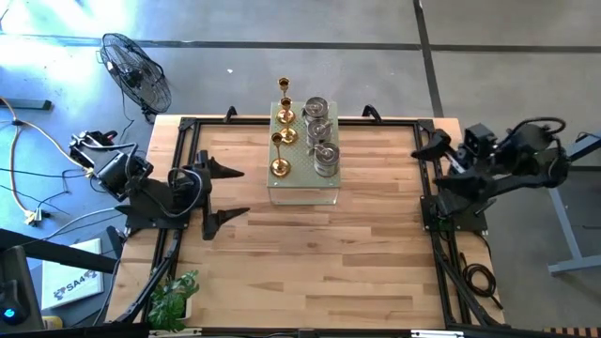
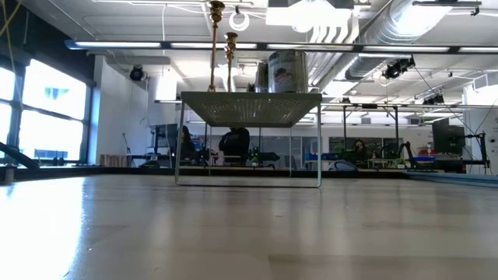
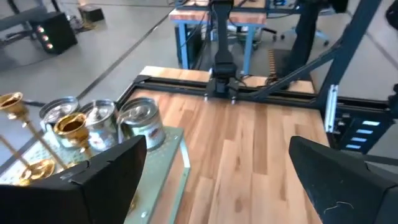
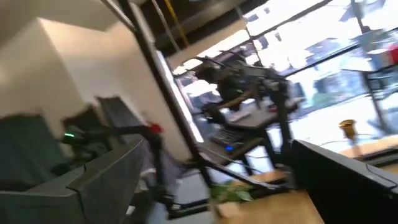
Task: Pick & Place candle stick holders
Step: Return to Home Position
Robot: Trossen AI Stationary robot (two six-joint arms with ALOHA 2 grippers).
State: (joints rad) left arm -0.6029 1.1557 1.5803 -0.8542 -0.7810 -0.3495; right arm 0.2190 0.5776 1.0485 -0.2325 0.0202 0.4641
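Gold holders [image 1: 285,115], three, thin-stemmed, stand upright in a row on the green box [image 1: 302,180]; three squat silver holders [image 1: 319,129] stand just beside, in a parallel row

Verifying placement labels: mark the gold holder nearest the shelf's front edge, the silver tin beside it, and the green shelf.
Gold holder [image 1: 280,168]: high view, its round base.
Silver tin [image 1: 326,161]: high view, its top.
Green shelf [image 1: 302,180]: high view, bare perforated top near front edge.

Both arms sit folded at opposite sides, left hand [image 1: 225,192] and right hand [image 1: 434,167] facing inward, fingers spread wide.
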